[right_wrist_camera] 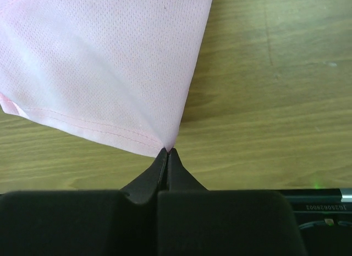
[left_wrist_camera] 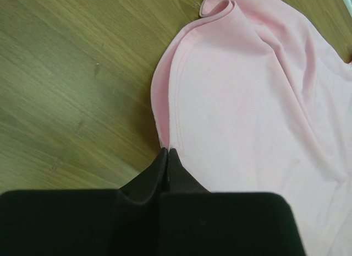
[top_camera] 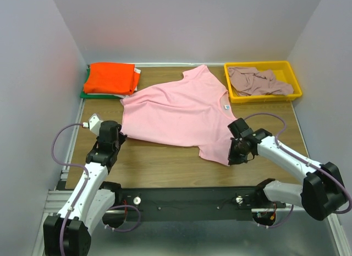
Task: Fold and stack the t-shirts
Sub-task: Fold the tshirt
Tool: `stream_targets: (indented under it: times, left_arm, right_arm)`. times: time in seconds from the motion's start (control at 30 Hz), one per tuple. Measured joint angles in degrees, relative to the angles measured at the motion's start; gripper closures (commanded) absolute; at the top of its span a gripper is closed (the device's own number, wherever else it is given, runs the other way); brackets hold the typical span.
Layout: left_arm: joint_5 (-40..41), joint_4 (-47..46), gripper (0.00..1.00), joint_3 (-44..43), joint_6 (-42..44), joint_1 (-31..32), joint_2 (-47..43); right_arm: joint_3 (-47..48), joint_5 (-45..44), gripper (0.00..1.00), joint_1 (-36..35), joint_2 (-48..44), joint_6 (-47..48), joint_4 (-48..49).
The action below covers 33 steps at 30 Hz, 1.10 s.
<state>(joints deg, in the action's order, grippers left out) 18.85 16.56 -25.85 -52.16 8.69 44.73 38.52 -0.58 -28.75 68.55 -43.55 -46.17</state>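
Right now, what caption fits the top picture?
The left gripper and right gripper pinch the pink shirt by its corners.

The green t-shirt (top_camera: 88,94) is almost wholly covered by the orange t-shirt (top_camera: 111,78). The pinched corners of the pink t-shirt (top_camera: 176,115) are hidden inside the left end effector (left_wrist_camera: 166,154) and right end effector (right_wrist_camera: 167,153). The collar label (top_camera: 226,107) cannot be read.

walls (top_camera: 187,25): plain white | table (top_camera: 159,163): brown wood | light: even
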Motion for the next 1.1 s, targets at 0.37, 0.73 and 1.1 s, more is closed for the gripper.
stream_targets:
  times: [0.37, 0.73, 1.1]
  left_arm:
    - [-2.67, 4.79, 1.00, -0.02, -3.72, 0.68, -5.86]
    - [-5.88, 9.11, 1.00, -1.42, -6.51, 2.99, -12.98]
    - [-13.25, -4.96, 1.00, 6.62, -5.60, 3.02, -8.28]
  right_arm:
    - [0.00, -1.33, 1.00, -0.44, -7.98, -1.05, -5.66]
    - [2.36, -3.43, 1.00, -0.44, -12.44, -1.16, -8.52]
    - [14.08, -9.86, 1.00, -0.44, 1.01, 3.54, 1.07]
